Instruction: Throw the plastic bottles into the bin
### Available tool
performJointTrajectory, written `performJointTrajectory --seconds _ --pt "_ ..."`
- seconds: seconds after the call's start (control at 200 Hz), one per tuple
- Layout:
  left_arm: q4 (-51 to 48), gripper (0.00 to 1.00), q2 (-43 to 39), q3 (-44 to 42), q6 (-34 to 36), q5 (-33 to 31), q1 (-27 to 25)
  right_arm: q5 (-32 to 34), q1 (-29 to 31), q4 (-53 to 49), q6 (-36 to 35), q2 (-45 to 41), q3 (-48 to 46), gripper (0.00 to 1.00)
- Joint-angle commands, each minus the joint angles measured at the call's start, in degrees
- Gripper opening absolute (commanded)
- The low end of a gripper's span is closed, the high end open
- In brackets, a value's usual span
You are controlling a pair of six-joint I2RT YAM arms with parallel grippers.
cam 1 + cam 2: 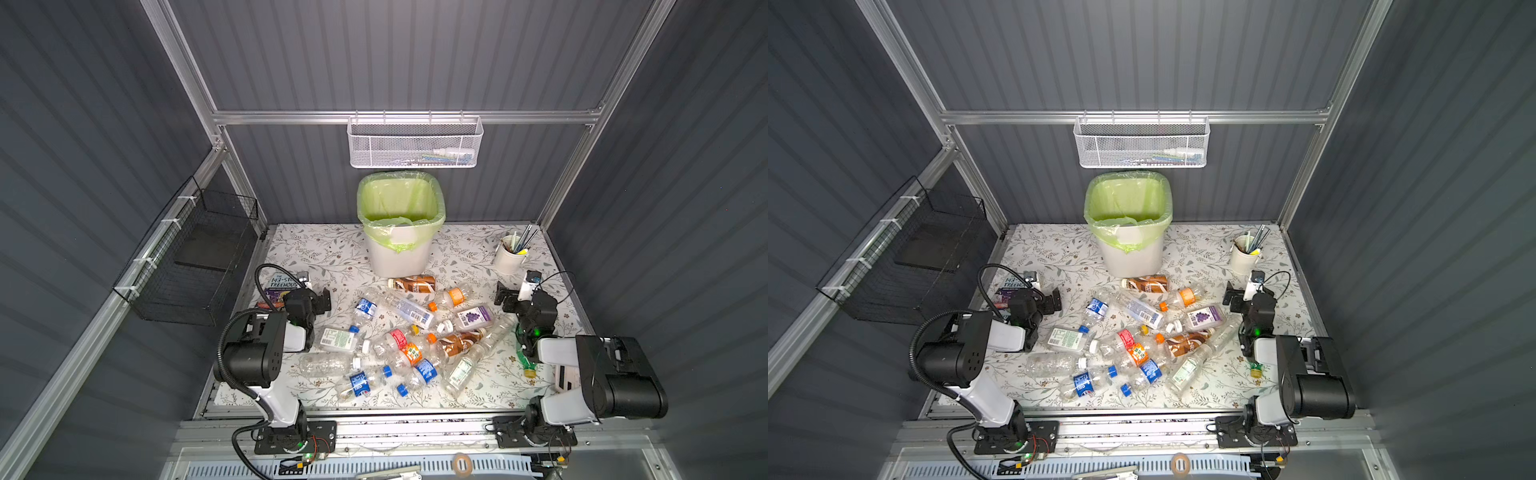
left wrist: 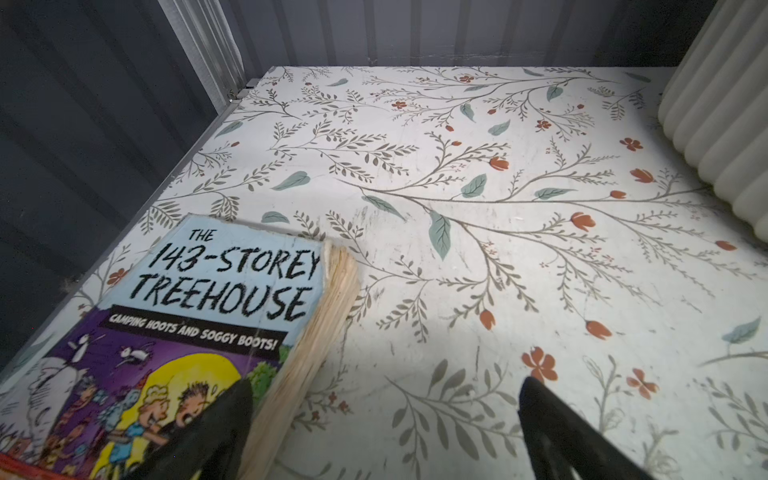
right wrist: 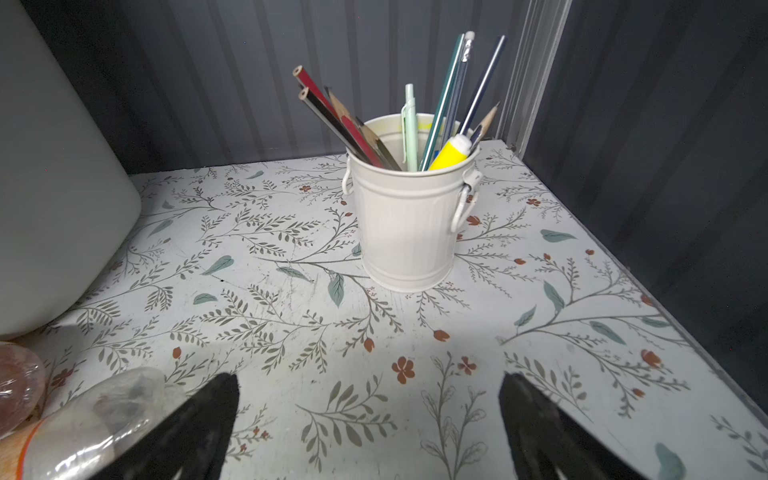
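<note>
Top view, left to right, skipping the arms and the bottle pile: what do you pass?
black wire basket → book → bin → cup of pens. The white mesh basket hangs above the bin at the same spot across, so it is left out.

**Grey ribbed booth around a floral desk**

From my feed, the desk wears a pale sheet printed with leafy twigs and small red flowers, scuffed in places. Dark grey ribbed walls rise behind it and at both sides, edged by an aluminium frame. Above the desk's far edge a white mesh basket hangs from the crossbar. Off its left side a black wire basket is tied to a rail. The desk is the brightest surface.
</note>
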Motion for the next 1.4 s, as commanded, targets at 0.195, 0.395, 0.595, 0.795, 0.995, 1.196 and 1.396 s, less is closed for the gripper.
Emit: performJointTrajectory --seconds 0.195,0.395,0.595,0.795,0.995,1.196,1.396 --pt "0.59 1.0 0.25 0.29 -0.38 -0.51 -0.4 -0.44 -0.18 -0.13 0.38 -0.14 0.79 0.99" --pt "0.5 1.0 0.27 0.4 -0.3 -0.7 -0.4 -0.49 -0.2 -0.22 0.38 -0.2 0.86 0.99" --pt "0.42 1.0 0.23 0.48 -0.3 -0.76 -0.49 -0.78 -0.31 -0.47 0.33 -0.14 1.03 0.99" --pt "0.5 1.0 0.29 0.43 -0.29 -0.69 -0.49 -0.87 -0.36 -0.38 0.38 -0.18 0.96 0.99" --pt "-13.66 1.0 -3.45 5.78 -1.11 -1.45 -0.49 1.48 -0.44 -4.71 1.51 -4.39 1.21 0.99" --pt "-36.56 1.0 -7.72 21.8 -5.77 1.36 -0.41 3.3 -2.25 -38.07 8.98 -18.47 9.99 0.99" --pt "-36.31 1.0 -10.4 25.63 -12.83 5.1 -0.57 1.53 -5.44 -67.15 20.24 -24.22 18.78 0.99"
